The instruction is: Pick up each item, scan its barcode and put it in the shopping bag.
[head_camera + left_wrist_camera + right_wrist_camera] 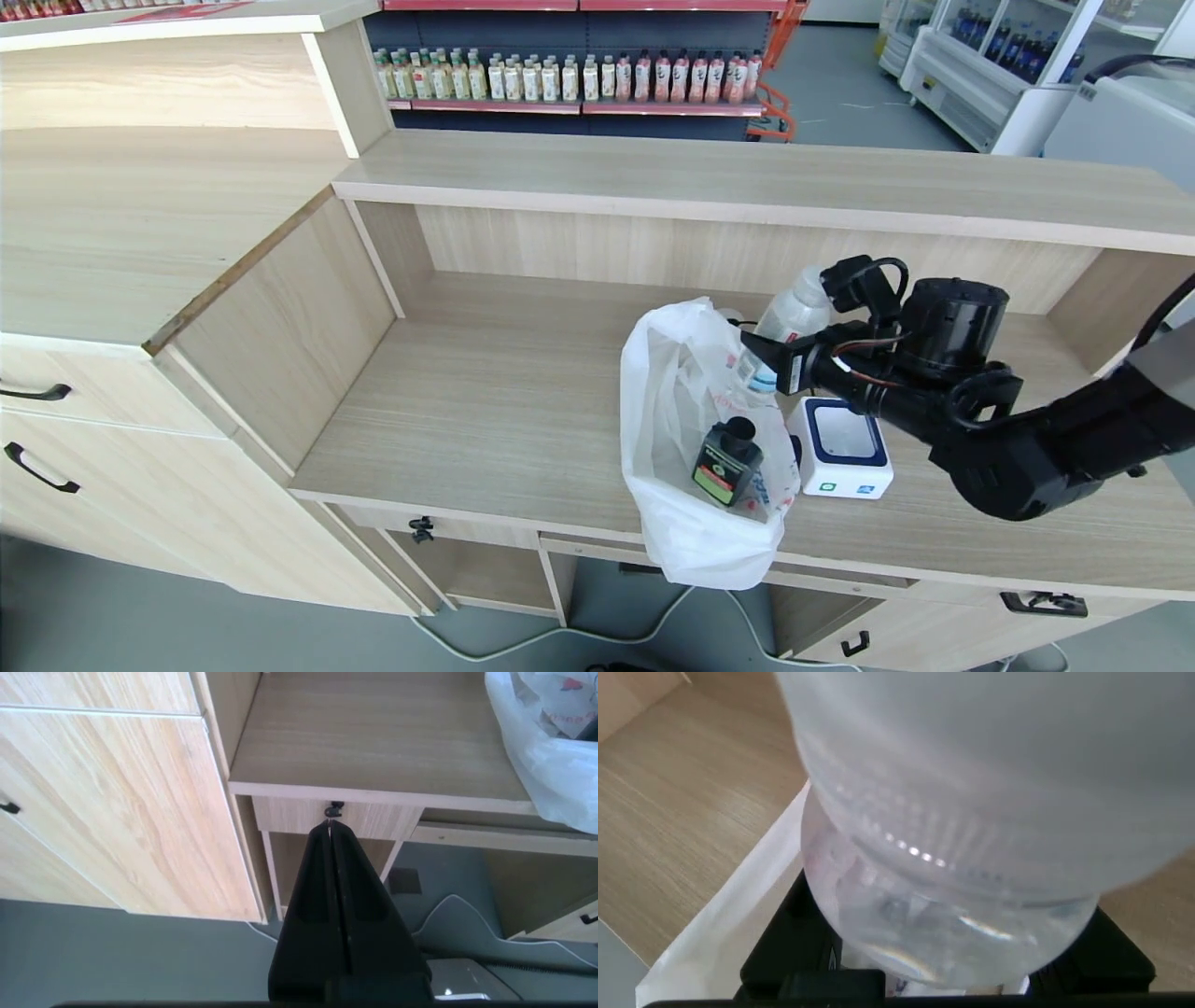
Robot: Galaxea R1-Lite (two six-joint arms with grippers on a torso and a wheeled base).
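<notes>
In the head view my right gripper (767, 359) is shut on a clear plastic bottle (792, 317), which it holds tilted just above the far rim of the white shopping bag (658, 411). From the right wrist view the clear bottle (971, 812) sits close against the camera, between the black fingers (785, 975). A black bottle with a green label (726, 462) lies inside the bag. The white scanner with a blue frame (840, 448) stands on the counter right of the bag. My left gripper (332, 833) is shut and empty, raised in front of the counter's front edge.
The wooden counter (485, 411) has a raised ledge (747, 177) behind it and a side wall (289, 327) on the left. Drawers with black handles (37, 467) lie to the left. Cables (560, 635) run on the floor below.
</notes>
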